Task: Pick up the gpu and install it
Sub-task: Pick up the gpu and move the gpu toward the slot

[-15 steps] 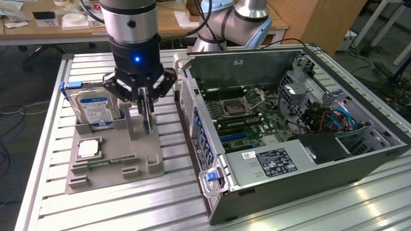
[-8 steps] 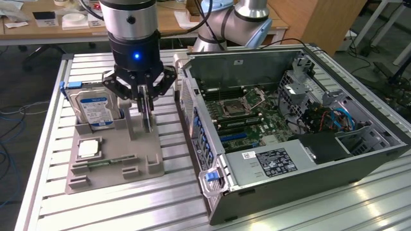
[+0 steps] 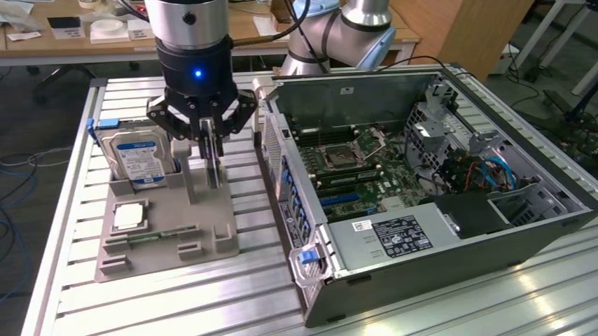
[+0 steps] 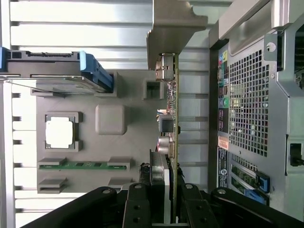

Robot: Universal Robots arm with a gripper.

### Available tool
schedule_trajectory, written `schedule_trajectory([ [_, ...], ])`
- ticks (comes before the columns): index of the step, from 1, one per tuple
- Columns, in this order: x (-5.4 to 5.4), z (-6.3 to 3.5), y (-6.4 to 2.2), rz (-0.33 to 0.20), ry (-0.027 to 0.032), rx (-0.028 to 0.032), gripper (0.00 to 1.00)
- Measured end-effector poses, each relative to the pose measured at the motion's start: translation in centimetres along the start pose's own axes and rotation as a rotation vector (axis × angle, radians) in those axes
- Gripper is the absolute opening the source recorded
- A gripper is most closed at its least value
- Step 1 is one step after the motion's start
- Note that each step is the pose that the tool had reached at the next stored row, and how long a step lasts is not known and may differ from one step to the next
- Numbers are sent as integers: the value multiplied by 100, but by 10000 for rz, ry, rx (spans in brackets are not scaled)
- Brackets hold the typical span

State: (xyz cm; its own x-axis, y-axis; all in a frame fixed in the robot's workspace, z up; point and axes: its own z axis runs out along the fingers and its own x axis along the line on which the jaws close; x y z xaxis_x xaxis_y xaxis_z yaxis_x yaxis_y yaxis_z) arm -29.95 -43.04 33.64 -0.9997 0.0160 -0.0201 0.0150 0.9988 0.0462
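Pinching the upright gpu (image 4: 174,118) in my tool (image 3: 213,152), I am working the pick-up from the tray (image 3: 159,245), needing a straight, firm hold.

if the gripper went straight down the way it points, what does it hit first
The gpu: it stands on edge in the grey tray, and the gripper looks closed on its top, though contact is hard to confirm.

We see a hard drive (image 3: 138,157), processor (image 3: 129,217) and memory stick (image 4: 83,166) on the grey tray (image 3: 159,266), computer case (image 3: 421,280) alongside.
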Motion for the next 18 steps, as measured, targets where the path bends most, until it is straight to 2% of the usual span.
schedule_trajectory([
  [18,-2,-121,6,0,0,0,28],
])
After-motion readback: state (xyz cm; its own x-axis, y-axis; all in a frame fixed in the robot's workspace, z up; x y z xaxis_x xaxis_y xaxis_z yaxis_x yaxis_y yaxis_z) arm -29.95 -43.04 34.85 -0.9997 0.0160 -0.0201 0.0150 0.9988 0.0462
